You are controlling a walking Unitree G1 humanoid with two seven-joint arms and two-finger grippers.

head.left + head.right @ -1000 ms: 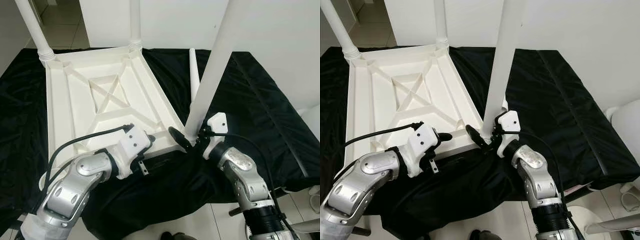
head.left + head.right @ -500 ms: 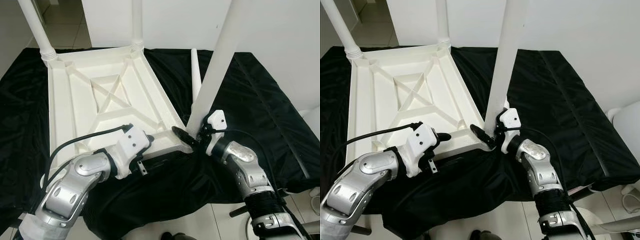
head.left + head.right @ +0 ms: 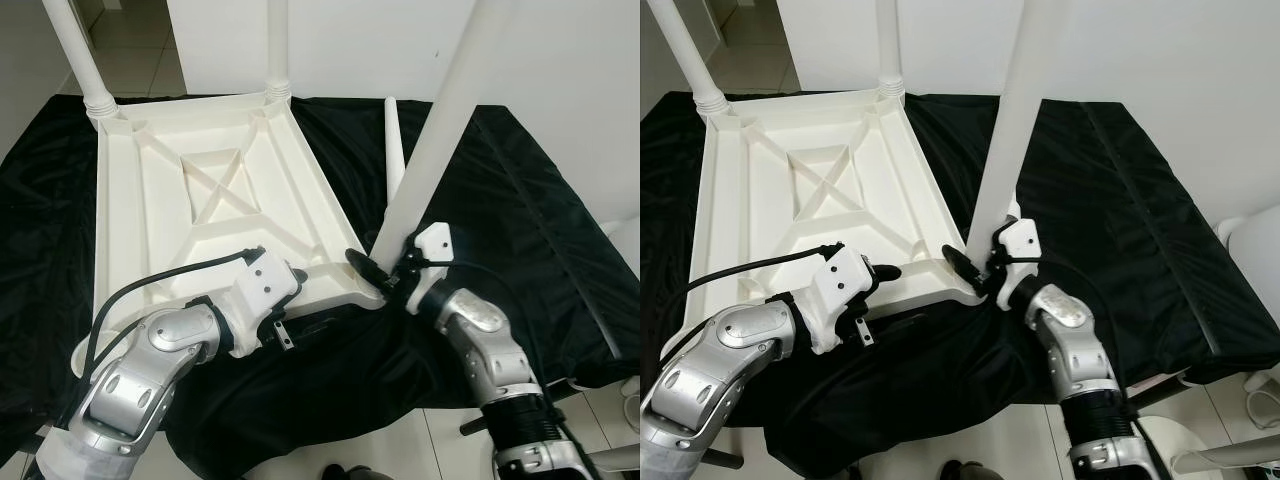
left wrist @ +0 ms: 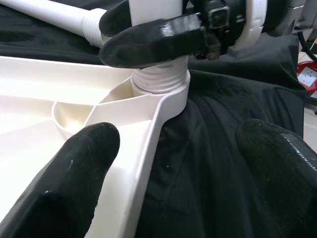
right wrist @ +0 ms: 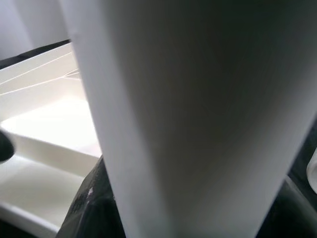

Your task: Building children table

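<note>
Threading goes best if my right gripper, clamped on the tall white plastic leg, keeps it plumb while my open left gripper steadies the upturned white tabletop.

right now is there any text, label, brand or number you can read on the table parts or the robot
None readable: the upturned white tabletop, the white leg that the right gripper holds at its corner socket and the spare leg on the black cloth are plain.
Red-and-white object in the left wrist view: any marks too small to read.
</note>
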